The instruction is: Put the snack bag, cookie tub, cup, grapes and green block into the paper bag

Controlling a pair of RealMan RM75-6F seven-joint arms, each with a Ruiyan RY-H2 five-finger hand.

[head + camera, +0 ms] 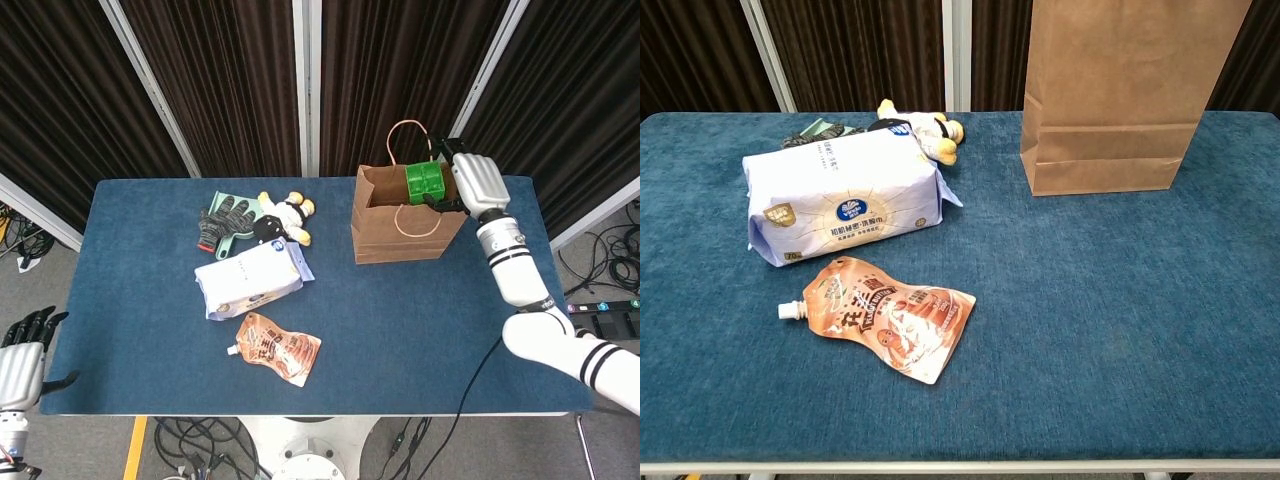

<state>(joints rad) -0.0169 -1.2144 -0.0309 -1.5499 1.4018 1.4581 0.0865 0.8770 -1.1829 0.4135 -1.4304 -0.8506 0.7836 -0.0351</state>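
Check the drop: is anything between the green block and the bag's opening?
Nothing visible. The right hand has let go of the green block at the paper bag mouth; the handle loops behind it.

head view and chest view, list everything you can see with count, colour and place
paper bag: 1, brown, upright at back right of table
green block: 1, green, over the bag's open top, released by right hand
tissue pack: 1, white and blue, left of centre
spouted pouch: 1, orange, near front, below tissue pack
plush toy: 1, yellow, white and black, behind tissue pack
gloves: grey-green, left of plush toy, count unclear
table: 1, blue
right hand: 1, white, at bag's rim
left hand: 1, off table's left front corner, fingers apart
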